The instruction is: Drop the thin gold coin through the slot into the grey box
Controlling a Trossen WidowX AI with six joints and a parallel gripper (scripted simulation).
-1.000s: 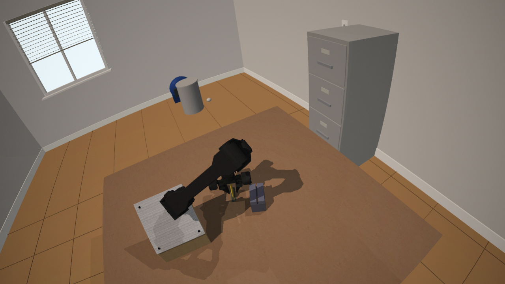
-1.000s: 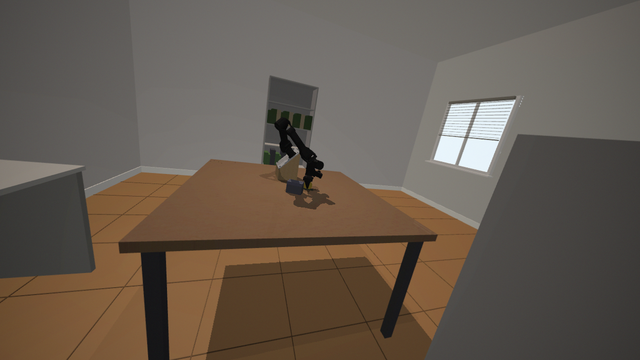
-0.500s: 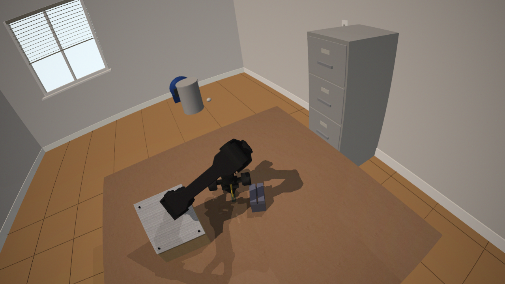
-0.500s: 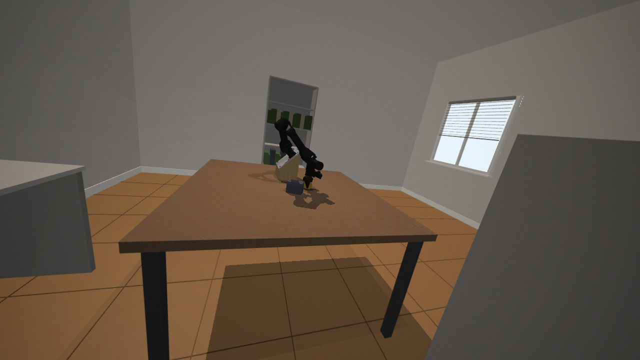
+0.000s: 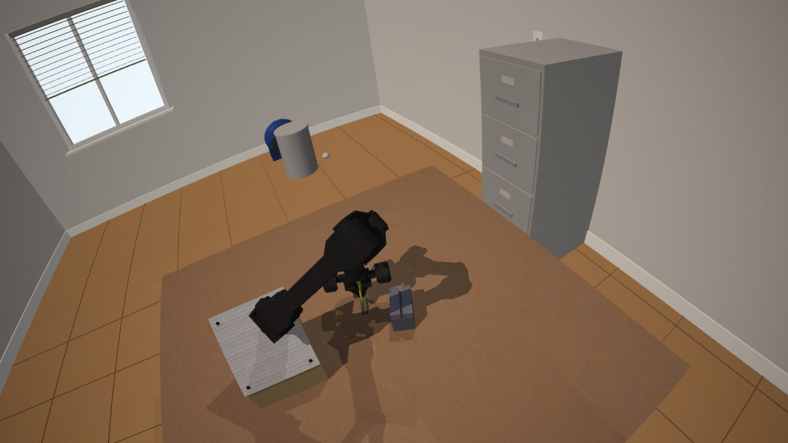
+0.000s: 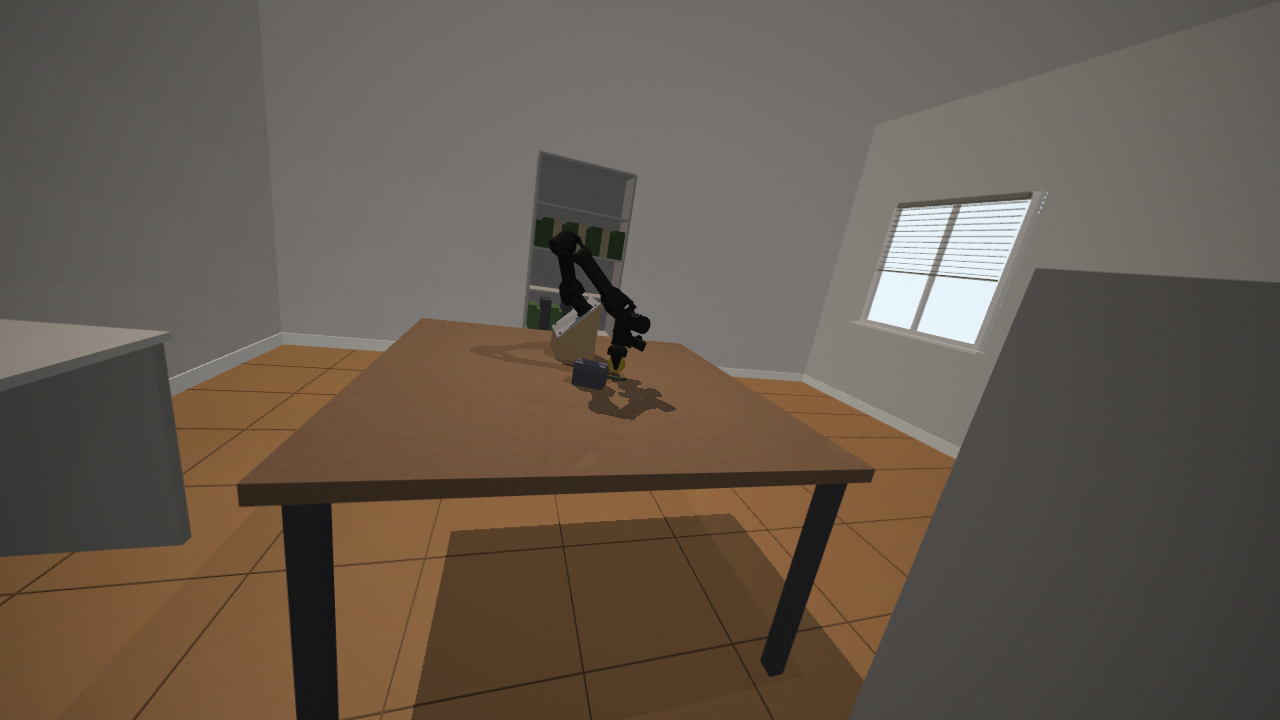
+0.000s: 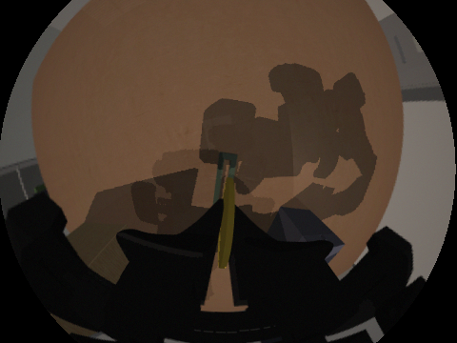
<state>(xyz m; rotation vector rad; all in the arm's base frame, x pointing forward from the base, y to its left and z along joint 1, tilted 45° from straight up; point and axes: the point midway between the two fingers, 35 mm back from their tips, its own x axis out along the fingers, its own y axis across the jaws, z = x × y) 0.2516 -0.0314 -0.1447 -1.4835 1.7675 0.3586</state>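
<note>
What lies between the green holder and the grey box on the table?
Only bare brown table, in shadow. In the top view the holder, below the coin that the gripper pinches, stands apart from the box.
</note>
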